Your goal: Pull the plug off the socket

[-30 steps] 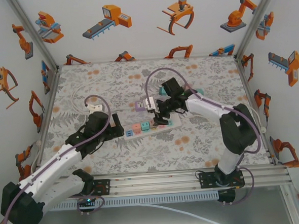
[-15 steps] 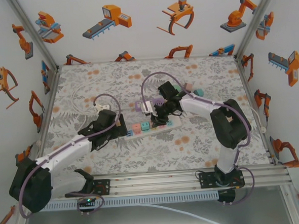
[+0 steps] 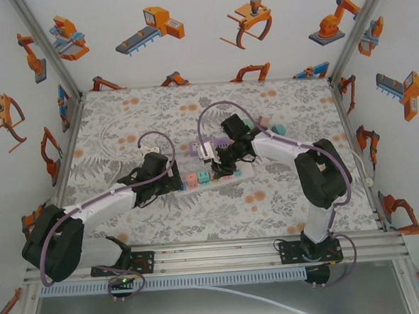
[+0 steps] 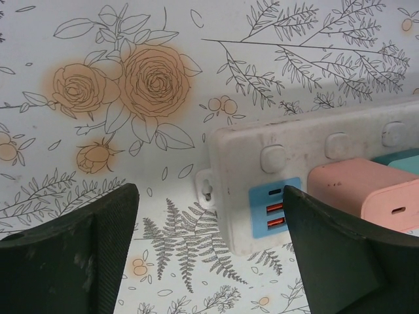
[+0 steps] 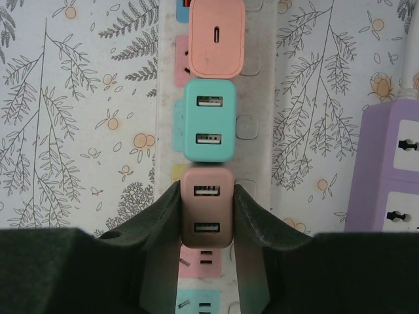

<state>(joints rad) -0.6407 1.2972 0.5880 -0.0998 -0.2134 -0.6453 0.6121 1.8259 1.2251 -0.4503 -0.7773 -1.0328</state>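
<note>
A white power strip (image 5: pixel 252 98) lies on the floral table with three plugs in a row: salmon (image 5: pixel 217 36), teal (image 5: pixel 209 121) and brown (image 5: pixel 207 222). My right gripper (image 5: pixel 207 193) is shut on the brown plug, one finger pressed on each side, and the plug still sits in its socket. My left gripper (image 4: pixel 209 222) is open at the strip's left end (image 4: pixel 236 150). Its right finger (image 4: pixel 340 255) overlaps the blue socket panel, and its left finger (image 4: pixel 85 255) stands clear over the table. From above, the left gripper (image 3: pixel 169 179) and right gripper (image 3: pixel 223 163) are at the strip's left end and middle.
A purple power strip (image 5: pixel 386 170) lies just behind the white one, close to my right gripper. From above, the purple strip (image 3: pixel 195 147) sits behind the white one. White cable loops over the far left of the table (image 3: pixel 116 138). Patterned walls enclose three sides.
My right gripper has closed on the brown plug. The left arm has moved right to the strip's left end, and its jaws have narrowed somewhat.
</note>
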